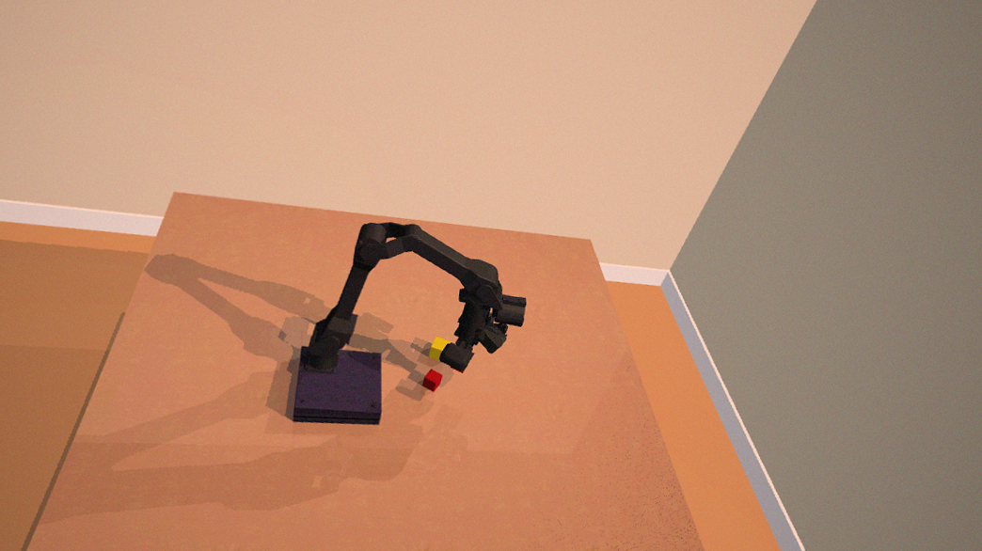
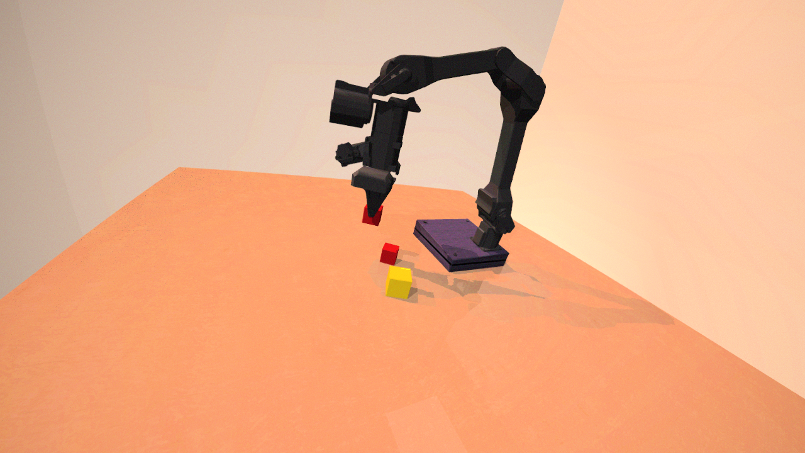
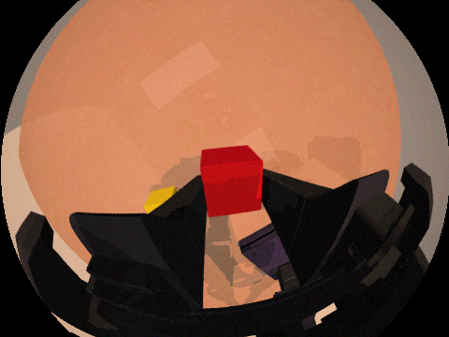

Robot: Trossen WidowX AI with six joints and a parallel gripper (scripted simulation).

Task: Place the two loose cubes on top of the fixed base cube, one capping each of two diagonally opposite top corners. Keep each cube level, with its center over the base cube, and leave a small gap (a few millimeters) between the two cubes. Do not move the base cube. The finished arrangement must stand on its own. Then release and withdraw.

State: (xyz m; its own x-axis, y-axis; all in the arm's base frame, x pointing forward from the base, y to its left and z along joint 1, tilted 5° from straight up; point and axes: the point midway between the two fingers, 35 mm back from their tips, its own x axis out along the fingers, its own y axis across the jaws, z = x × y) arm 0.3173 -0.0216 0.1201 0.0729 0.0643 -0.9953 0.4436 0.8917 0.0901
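Observation:
The larger yellow base cube [image 1: 438, 348] [image 2: 398, 284] [image 3: 160, 199] stands on the table, partly covered by a finger in the wrist view. One loose red cube [image 1: 432, 381] [image 2: 388, 254] lies on the table near it, with a gap between them; it is out of sight in the wrist view. My gripper [image 1: 457, 355] [image 2: 371, 211] [image 3: 230, 179] is shut on the other red cube [image 2: 371, 221] [image 3: 231, 189] and holds it clear above the table. The held cube is hidden behind the gripper in the top view. It looks roughly level in the exterior view.
The arm's dark purple base plate [image 1: 339, 389] [image 2: 444, 233] [image 3: 267, 253] is on the table [image 1: 329, 506] [image 2: 225, 338], near the cubes. The arm arches from that plate over to the gripper. Shadows of the arm fall across the table. Walls stand beyond the table edges.

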